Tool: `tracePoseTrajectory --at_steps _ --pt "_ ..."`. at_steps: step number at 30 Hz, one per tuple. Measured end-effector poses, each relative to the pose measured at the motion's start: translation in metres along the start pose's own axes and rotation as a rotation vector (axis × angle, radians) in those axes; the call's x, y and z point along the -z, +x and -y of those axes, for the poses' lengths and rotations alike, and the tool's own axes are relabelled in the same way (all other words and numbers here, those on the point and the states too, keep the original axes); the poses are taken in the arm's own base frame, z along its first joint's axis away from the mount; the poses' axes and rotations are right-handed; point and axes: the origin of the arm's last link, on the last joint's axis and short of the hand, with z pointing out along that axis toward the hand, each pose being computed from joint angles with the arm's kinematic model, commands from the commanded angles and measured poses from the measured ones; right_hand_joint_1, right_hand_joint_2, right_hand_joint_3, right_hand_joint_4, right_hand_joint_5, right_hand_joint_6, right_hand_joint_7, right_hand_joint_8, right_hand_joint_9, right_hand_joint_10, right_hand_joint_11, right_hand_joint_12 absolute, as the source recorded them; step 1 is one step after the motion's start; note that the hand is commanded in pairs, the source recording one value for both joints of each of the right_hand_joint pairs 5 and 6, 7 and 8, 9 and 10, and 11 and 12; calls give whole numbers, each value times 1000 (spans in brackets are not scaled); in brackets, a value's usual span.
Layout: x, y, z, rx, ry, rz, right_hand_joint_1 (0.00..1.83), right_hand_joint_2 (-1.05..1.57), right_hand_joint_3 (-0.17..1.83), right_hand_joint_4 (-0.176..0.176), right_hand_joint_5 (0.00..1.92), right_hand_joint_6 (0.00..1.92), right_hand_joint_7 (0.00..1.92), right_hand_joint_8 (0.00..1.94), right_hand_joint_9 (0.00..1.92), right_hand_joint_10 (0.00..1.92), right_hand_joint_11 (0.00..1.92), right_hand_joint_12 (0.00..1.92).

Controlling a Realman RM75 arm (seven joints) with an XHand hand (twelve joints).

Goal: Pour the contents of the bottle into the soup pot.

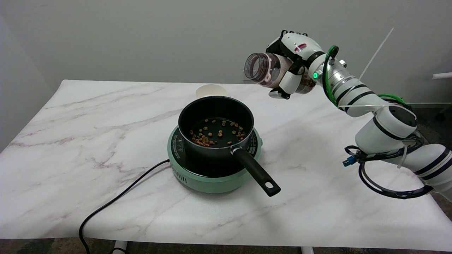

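Right hand (295, 63) fingers grasp the clear ribbed plastic bottle (263, 68), tilted sideways above the round black soup pot (215, 121) holding brown pellets (215, 134).

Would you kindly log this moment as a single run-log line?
right hand: holds bottle tilted, mouth left, high and right of soup pot | pot: brown pieces inside, on green cooker | bottle: some contents remain
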Motion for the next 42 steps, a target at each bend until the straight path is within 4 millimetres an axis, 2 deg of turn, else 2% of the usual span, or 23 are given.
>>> tracePoseTrajectory --at_steps 10,27,42 --pt "4 3 19 58 50 -25 1482 -17 1211 0 1240 1240 1179 1179 1058 1058 779 779" --pt "9 -2 41 198 113 -52 1446 508 831 0 1544 1544 1337 1337 1205 1205 1026 1026" --pt "12 -3 49 349 145 -92 1377 819 650 0 1710 1710 1421 1421 1257 1257 1100 1100"
